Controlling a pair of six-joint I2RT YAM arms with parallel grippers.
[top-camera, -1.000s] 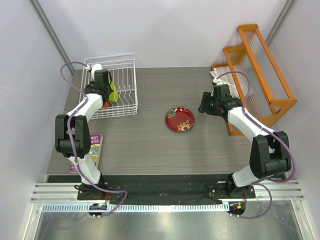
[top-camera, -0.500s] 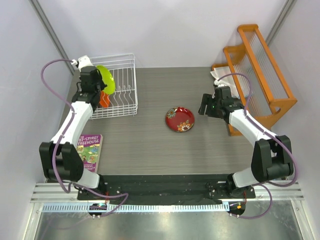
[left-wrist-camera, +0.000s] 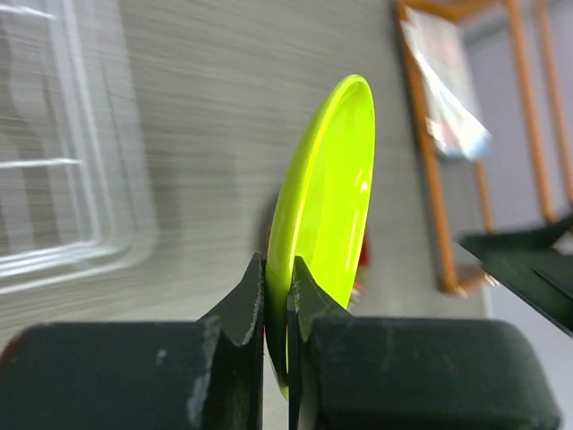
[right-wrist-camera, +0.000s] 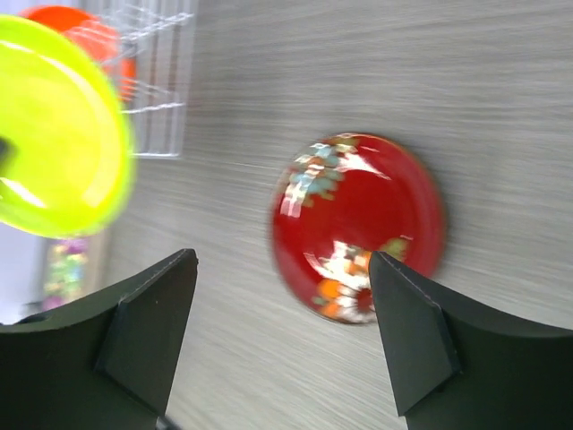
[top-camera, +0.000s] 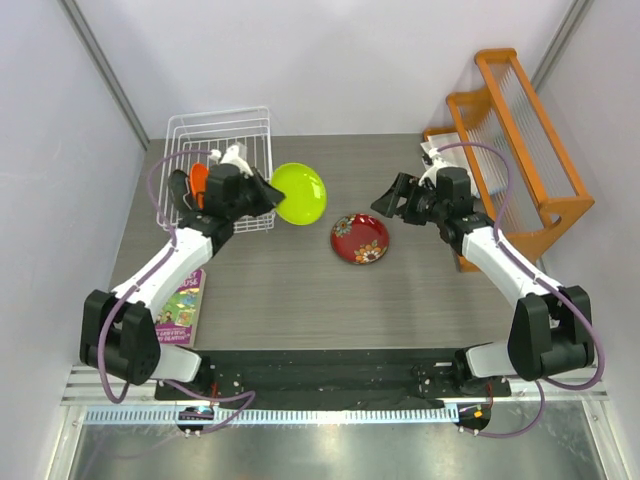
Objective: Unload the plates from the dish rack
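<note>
Top external view: the left gripper is clamped on the rim of the round lime green plate, which is outside the white wire dish rack and just to its right. The plate is over the grey wood-grain table, between the rack and the dark red round plate with a flower pattern. It is tilted, with its upper face turned toward the camera.

An orange round plate stands on edge inside the rack, beside the left arm. The dark red plate lies flat on the table near the middle, well apart from the rack.

The right gripper hangs just beyond and to the right of the red plate. Its fingers are spread wide with nothing between them. Behind the right arm an orange wooden rack with clear slats stands at the far right edge. A colourful picture book lies on the table at the near left.

Left wrist view shows the green plate edge-on, with the two dark fingers of the left gripper pressed against either face of its rim — a firm pinch. The wire rack is a blur at the left.

Right wrist view looks down past the parted fingers of the right gripper at the red plate. The green plate is at the left, with the orange plate and the rack wires behind it.
</note>
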